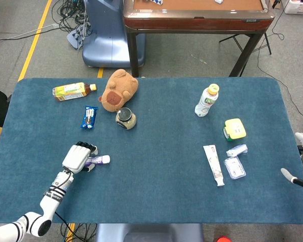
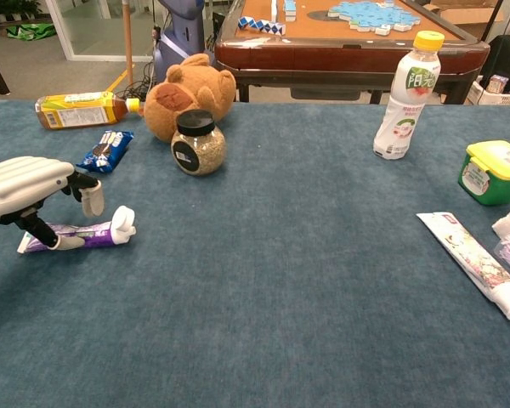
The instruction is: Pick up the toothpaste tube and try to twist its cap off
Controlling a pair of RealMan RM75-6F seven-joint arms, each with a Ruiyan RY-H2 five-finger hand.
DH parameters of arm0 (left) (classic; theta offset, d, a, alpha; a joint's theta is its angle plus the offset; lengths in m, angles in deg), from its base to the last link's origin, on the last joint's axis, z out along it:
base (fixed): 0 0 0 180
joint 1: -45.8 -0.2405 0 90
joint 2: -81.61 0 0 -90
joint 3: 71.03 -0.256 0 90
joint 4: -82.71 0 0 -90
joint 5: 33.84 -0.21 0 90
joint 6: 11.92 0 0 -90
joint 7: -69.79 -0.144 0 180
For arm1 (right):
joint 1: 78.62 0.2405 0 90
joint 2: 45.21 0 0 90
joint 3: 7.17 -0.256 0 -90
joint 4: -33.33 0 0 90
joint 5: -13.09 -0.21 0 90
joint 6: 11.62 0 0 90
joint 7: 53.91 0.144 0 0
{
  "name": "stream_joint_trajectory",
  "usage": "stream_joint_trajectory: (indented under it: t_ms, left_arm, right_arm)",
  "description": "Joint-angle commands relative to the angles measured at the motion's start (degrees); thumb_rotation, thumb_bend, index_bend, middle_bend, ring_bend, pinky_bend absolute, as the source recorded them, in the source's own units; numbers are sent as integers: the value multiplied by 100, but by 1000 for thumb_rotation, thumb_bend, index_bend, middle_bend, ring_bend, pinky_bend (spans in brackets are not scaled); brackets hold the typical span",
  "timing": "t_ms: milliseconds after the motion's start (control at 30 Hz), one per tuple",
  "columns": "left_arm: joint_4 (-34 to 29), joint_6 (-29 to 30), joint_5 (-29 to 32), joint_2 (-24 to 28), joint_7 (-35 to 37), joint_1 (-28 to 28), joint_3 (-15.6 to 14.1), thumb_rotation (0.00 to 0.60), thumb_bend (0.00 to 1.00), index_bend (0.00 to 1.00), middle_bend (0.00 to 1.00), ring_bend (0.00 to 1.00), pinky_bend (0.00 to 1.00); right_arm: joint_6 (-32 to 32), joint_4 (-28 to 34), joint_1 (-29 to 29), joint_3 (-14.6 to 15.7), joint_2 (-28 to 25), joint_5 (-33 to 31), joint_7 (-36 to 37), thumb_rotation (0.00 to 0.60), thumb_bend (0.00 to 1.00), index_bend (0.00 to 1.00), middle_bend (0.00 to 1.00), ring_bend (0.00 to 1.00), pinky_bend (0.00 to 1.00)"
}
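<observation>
A purple toothpaste tube (image 1: 98,160) (image 2: 83,234) with a white cap (image 2: 123,223) lies on the blue table at the front left, cap pointing right. My left hand (image 1: 77,157) (image 2: 21,187) is curled over its tail half, thumb on the near side and fingers on the far side, not yet pinching it. A second, white toothpaste tube (image 1: 213,164) (image 2: 476,262) lies at the right. My right hand (image 1: 302,159) shows only at the right edge of the head view, fingers apart, holding nothing.
A small jar (image 1: 125,118), a plush bear (image 1: 118,89), a snack packet (image 1: 89,117) and a lying tea bottle (image 1: 73,90) are at the back left. A drink bottle (image 1: 207,100), a green-yellow box (image 1: 235,129) and small packets (image 1: 235,167) are at the right.
</observation>
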Motion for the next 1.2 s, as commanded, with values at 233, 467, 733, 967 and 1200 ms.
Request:
stream_joint_trajectory:
  t_ms: [233,467,733,967,1200]
  left_arm:
    - [118,-145,42,81,-167,18,-87,600,208,406,438,316,268]
    - [570,-19,-45,-42,130,60,-1,600,208,408,438,316,269]
    - [546,-40,-113,13,328,65,-46,600,208,410,438,316,272]
    - [563,-51,-179,-62,334,87,-93,600,208,411,438,316,273]
    - [708,-136,-129,-190,253,131,-77,600,210,427,439,316,279]
  right_arm:
    - [-24,37,22,-8,-17,16,-14,600,0,103,174,123,106]
    - [-34,110,36,-8,-21,35,-86,600,0,103,174,123,106]
    - [-19,151,22,-8,-21,21,-126,600,0,103,174,123,106]
    - [-5,156,-3,8,-37,22,-115,600,0,103,174,123,106]
    - [12,151,-38,35,-65,40,-70,600,0,103,174,123,106]
